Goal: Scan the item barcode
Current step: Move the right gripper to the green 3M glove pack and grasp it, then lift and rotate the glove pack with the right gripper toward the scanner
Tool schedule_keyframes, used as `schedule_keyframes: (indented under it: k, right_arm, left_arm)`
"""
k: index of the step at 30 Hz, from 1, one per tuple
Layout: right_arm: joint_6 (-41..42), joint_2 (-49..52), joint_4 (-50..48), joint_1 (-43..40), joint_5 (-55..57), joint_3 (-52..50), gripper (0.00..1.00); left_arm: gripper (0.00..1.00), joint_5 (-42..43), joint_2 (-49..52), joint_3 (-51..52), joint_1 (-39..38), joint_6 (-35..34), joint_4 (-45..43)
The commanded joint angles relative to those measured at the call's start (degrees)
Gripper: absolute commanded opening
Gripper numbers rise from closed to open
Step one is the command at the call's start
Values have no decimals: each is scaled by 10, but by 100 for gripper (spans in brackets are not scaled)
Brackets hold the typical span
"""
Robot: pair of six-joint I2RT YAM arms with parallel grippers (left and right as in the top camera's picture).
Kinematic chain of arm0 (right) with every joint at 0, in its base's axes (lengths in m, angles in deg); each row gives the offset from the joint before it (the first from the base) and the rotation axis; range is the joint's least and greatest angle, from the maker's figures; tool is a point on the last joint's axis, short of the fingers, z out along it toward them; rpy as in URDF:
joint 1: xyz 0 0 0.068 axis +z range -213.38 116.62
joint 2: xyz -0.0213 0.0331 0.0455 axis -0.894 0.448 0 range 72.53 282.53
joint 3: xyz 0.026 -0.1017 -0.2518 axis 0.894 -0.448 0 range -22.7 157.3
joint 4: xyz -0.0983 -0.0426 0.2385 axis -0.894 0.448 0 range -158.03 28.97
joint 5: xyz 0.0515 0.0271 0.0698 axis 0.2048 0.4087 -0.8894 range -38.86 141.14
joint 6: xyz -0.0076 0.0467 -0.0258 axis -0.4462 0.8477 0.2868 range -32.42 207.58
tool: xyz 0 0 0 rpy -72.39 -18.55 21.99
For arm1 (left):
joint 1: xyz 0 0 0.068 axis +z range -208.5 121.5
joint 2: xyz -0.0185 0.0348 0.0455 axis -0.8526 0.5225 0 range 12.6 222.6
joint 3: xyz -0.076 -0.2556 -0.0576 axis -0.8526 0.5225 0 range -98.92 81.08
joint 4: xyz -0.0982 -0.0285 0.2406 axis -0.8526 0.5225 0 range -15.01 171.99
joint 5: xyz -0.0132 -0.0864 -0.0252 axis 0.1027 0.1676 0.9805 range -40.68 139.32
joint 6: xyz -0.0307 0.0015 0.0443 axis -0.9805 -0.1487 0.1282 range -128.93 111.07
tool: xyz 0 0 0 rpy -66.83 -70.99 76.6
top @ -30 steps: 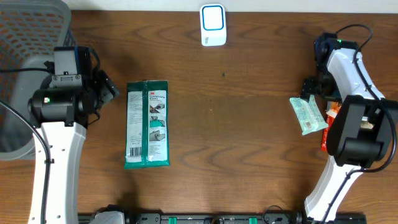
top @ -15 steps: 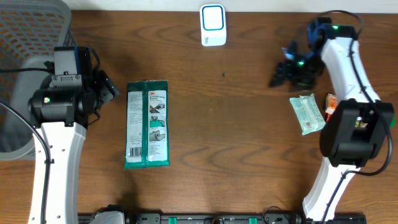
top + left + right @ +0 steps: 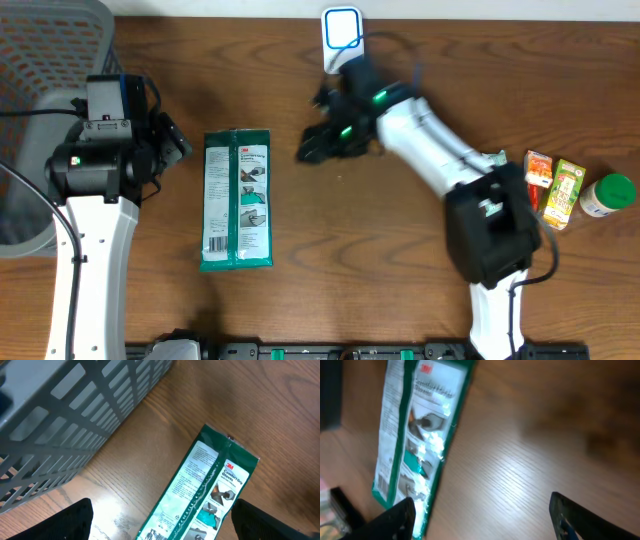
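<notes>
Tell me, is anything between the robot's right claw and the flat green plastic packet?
Nothing. In the overhead view, only bare brown wooden table lies between the right gripper and the flat green plastic packet.

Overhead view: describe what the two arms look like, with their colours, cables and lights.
Both arms have white shell links joined by black motor housings. The left arm has thin black cables looping beside it. The right arm shows small green lights near its wrist end and a black cable arching over it. The fingers are plain black.

A green-and-white 3M packet (image 3: 236, 200) lies flat, apparently label-up, well apart from the white scanner (image 3: 342, 40).
</notes>
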Motion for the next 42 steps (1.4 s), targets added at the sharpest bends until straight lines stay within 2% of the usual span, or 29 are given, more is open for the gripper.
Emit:
schedule_keyframes:
  k: [1, 5, 8, 12, 16, 21, 29, 36, 42]
  right_arm:
    - [80, -8, -52, 67, 70, -41, 80]
    - [107, -8, -107, 142, 202, -75, 80]
    - [111, -8, -124, 181, 260, -86, 81]
    - [111, -7, -151, 220, 310, -96, 92]
    - [129, -6, -170, 247, 319, -96, 94]
    - [174, 0, -177, 252, 335, -98, 96]
    - [177, 38, -184, 250, 352, -98, 91]
    - [171, 42, -121, 226, 425, -97, 87]
    - [170, 37, -57, 184, 452, -97, 89]
  left_arm:
    - [89, -7, -3, -4, 2, 7, 2]
    - [89, -7, -3, -4, 2, 7, 2]
    - [89, -7, -3, -4, 2, 7, 2]
    - [89, -7, -3, -4, 2, 7, 2]
    - [89, -7, -3, -4, 2, 7, 2]
    - [89, -7, -3, -4, 2, 7, 2]
    - [89, -7, -3, -4, 2, 7, 2]
    - [89, -7, -3, -4, 2, 7, 2]
    - [89, -7, -3, -4, 2, 7, 2]
